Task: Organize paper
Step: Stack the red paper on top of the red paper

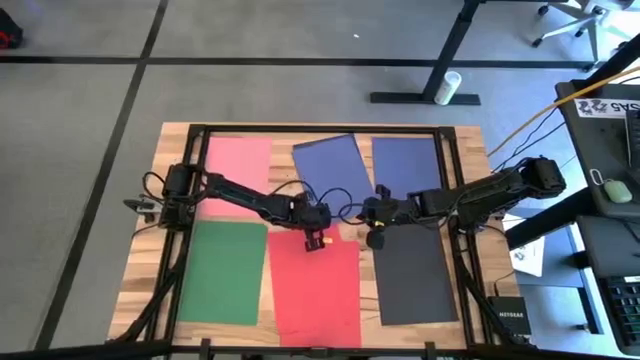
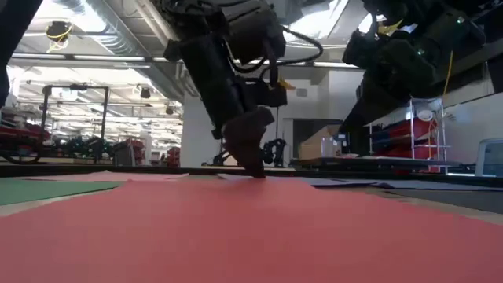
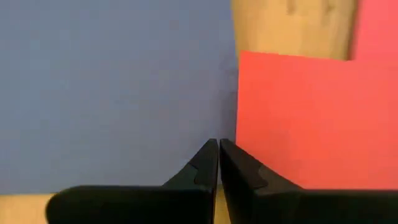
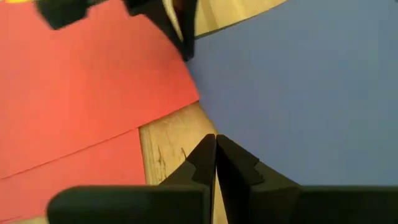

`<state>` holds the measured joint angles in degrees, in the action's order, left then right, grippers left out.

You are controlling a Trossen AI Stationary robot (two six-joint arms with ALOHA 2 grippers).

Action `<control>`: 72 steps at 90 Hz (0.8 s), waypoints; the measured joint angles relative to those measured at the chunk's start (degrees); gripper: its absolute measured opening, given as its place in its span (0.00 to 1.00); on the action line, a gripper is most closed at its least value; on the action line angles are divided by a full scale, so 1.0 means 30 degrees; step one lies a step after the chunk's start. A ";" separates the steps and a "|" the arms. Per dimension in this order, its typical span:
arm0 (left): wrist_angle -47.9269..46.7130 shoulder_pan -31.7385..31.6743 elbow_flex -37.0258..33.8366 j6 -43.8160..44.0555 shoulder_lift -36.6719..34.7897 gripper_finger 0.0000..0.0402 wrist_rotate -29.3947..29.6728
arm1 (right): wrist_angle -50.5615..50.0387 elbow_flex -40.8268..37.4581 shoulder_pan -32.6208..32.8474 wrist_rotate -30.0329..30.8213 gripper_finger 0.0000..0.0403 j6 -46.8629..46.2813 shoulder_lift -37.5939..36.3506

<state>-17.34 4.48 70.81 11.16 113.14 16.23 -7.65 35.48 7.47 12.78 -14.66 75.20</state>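
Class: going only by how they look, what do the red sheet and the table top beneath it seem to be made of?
The red sheet looks like thin matte paper or light card: it lies flat, shows even colour and no glare. The table top looks like unvarnished or lightly finished wood: pale planks with visible grain and darker streaks, seen close in the right wrist view.

Matte, smooth red paper point(image 1: 318, 285) lies on a pale, grained wooden table point(image 1: 140, 265)
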 joint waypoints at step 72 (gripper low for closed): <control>-1.1395 0.1433 0.1670 0.5272 -0.0393 0.00 0.1365 | -0.0065 0.0000 0.0000 0.0000 0.00 0.0000 0.0000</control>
<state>-51.52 8.78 75.81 26.97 111.96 20.33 -7.85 35.48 7.47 12.78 -14.66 75.20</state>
